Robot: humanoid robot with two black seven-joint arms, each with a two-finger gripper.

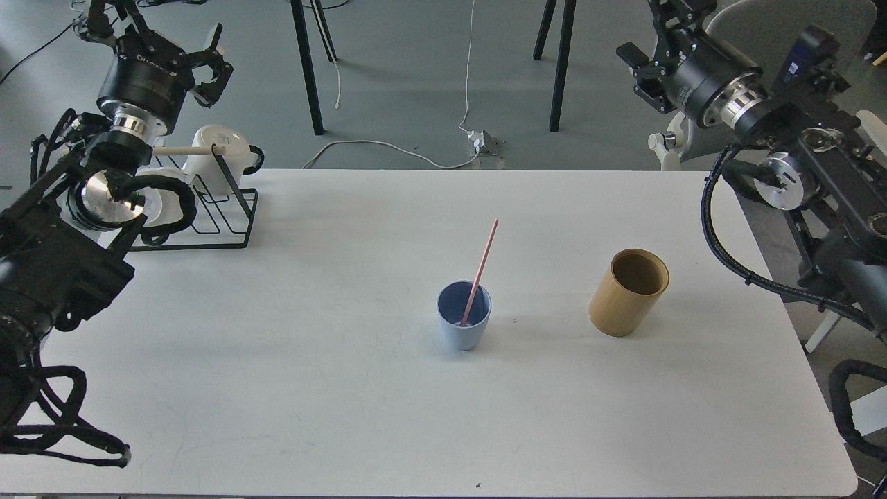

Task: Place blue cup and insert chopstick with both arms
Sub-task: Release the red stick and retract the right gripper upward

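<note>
The blue cup (463, 320) stands upright near the middle of the white table (332, 388). The pink-red chopstick (483, 263) stands in it and leans to the upper right against the rim. My left gripper (163, 34) is raised at the far left, above the wire rack, with its fingers spread and nothing in them. My right gripper (658, 31) is raised at the top right, far from the cup. Its fingertips run to the frame's top edge, so its opening is unclear. Neither gripper touches the cup or the stick.
A tan bamboo cylinder (629, 292) stands right of the cup. A black wire rack (208, 215) with white mugs (220, 158) and a pale wooden rod sits at the back left. A grey chair (769, 41) stands beyond the table's right corner.
</note>
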